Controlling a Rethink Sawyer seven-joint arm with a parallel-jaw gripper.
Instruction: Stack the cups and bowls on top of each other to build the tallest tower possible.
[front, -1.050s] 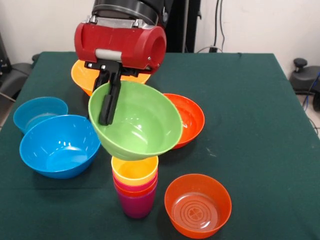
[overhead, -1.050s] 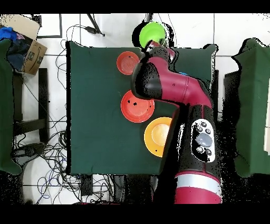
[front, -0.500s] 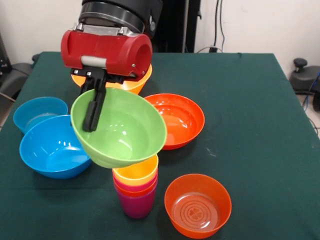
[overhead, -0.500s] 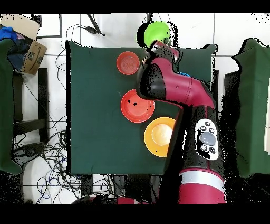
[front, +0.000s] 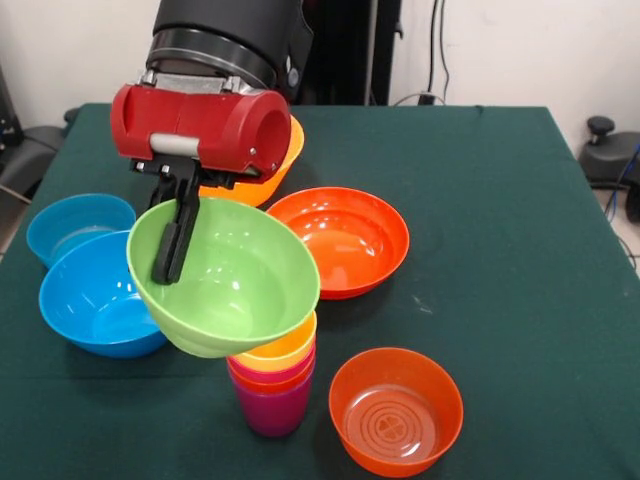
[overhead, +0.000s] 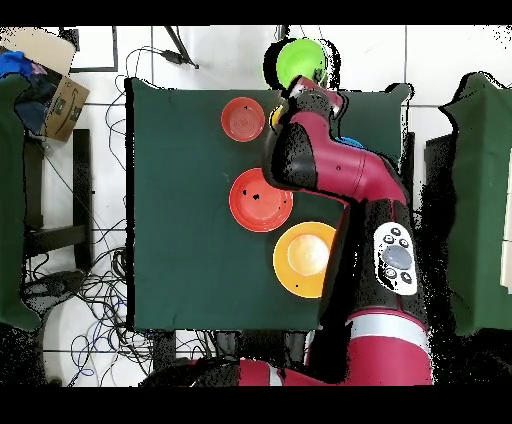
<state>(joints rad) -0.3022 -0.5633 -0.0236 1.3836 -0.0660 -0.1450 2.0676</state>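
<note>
A glossy green bowl (front: 225, 278), tilted with its opening toward the camera, hangs from the gripper (front: 172, 240), which is clamped over its rim at 10 o'clock, just above the tower (front: 271, 383) of nested cups on the green surface (front: 500, 250).

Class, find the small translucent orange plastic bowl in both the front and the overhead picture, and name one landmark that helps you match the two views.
Front view: the small translucent orange plastic bowl sits at the bottom, right of centre, beside the stack of cups.
Overhead view: the same bowl lies near the table's top edge, left of the arm.
Shared landmark: the wide shallow red-orange bowl, its neighbour toward the table's middle in both.
</note>
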